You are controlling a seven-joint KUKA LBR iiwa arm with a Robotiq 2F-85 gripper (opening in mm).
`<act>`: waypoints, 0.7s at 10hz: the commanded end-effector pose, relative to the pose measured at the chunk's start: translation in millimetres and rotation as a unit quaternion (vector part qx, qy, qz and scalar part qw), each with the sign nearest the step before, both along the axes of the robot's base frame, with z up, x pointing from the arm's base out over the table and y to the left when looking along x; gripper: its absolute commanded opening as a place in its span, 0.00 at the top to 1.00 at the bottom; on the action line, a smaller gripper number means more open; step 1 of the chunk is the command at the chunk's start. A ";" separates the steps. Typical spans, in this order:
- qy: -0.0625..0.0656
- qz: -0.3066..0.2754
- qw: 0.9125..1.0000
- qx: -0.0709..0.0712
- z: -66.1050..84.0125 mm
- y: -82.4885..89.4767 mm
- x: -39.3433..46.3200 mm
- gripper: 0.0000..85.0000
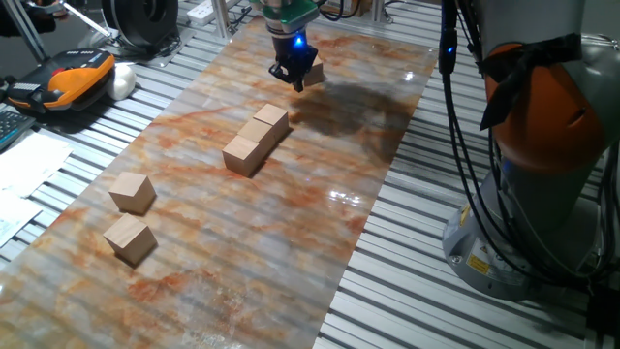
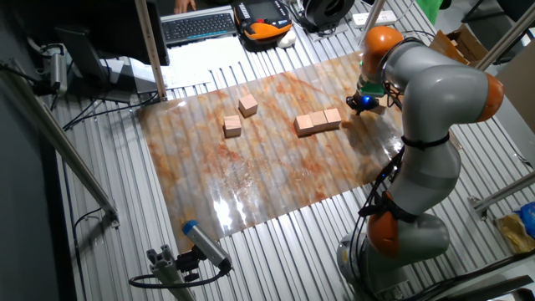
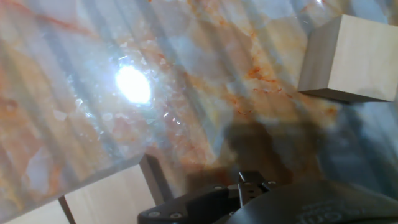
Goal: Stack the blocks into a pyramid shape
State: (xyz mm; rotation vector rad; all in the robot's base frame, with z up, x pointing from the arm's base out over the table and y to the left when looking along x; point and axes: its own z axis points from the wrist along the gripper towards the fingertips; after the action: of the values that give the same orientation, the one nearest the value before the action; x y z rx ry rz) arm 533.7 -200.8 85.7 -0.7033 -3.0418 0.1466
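I cannot tell if my pincer point(image 1: 295, 78) is wide, but it is not holding the block point(image 1: 312, 73) right beside it. A row of blocks point(image 1: 257, 141) sits mid-counter point(image 1: 320, 252); two more point(image 1: 131, 215) lie apart. A crooked drop could knock the row.

Seen beyond the marbled mat point(image 1: 291, 223): a keyboard point(image 2: 199, 25), an orange-and-black device point(image 1: 76, 79), and paper sheets point(image 1: 24, 170) on the slatted table point(image 1: 407, 271).

row of blocks point(image 1: 257, 139) mid-table | two blocks point(image 1: 131, 215) apart | gripper point(image 1: 294, 76) behind row
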 end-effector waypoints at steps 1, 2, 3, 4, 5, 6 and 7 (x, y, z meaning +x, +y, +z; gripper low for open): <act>-0.002 -0.002 1.000 -0.006 0.1 -0.1 0.0 1.00; -0.002 -0.001 1.000 -0.009 0.1 -0.1 0.0 1.00; -0.001 0.000 1.000 -0.006 0.3 0.1 -0.1 1.00; -0.005 -0.013 1.000 -0.008 1.1 1.4 -0.7 1.00; -0.011 -0.025 1.000 -0.010 2.4 1.3 -0.8 1.00; -0.021 -0.036 0.999 0.005 2.5 -2.7 0.6 1.00; -0.030 -0.047 0.998 0.003 2.0 -4.6 1.4 1.00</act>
State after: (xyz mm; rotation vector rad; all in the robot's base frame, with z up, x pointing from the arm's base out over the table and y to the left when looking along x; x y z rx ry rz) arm 535.0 -205.7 87.6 -0.8565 -3.0579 0.1177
